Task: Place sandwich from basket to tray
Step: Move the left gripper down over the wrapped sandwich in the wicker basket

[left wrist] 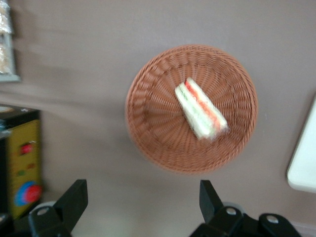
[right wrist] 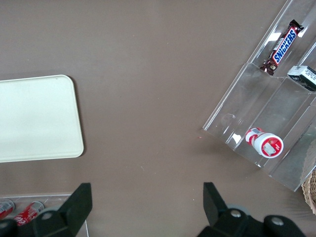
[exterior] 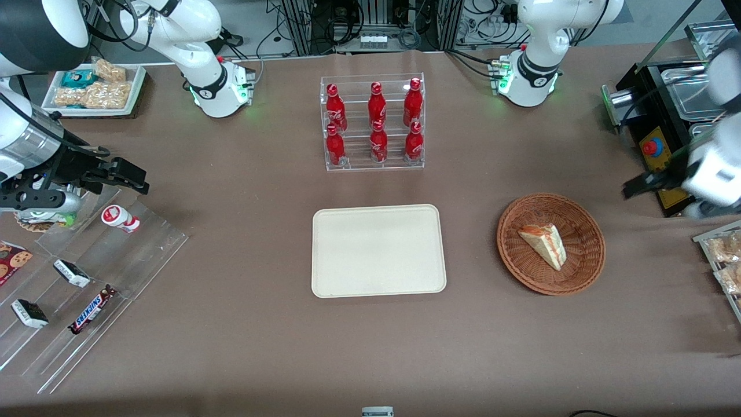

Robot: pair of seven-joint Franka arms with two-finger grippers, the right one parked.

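The sandwich [exterior: 544, 244] [left wrist: 200, 111], a pale wedge with orange and green layers, lies flat in the round reddish-brown wicker basket [exterior: 589, 223] [left wrist: 153, 123]. The cream tray [exterior: 379, 250] [left wrist: 303, 163] [right wrist: 34, 118] lies bare beside the basket, toward the parked arm's end. My gripper [exterior: 641, 186] [left wrist: 142, 201] hangs open above the table, off the basket's rim toward the working arm's end and a little farther from the front camera. Nothing is between its fingers [left wrist: 74, 197].
A black box with a red button [exterior: 657, 147] [left wrist: 22, 170] stands close to my gripper. Snack trays [exterior: 723, 260] sit at the working arm's table end. A rack of red bottles [exterior: 373, 123] stands farther from the camera than the tray. An acrylic shelf [exterior: 87, 278] holds snack bars.
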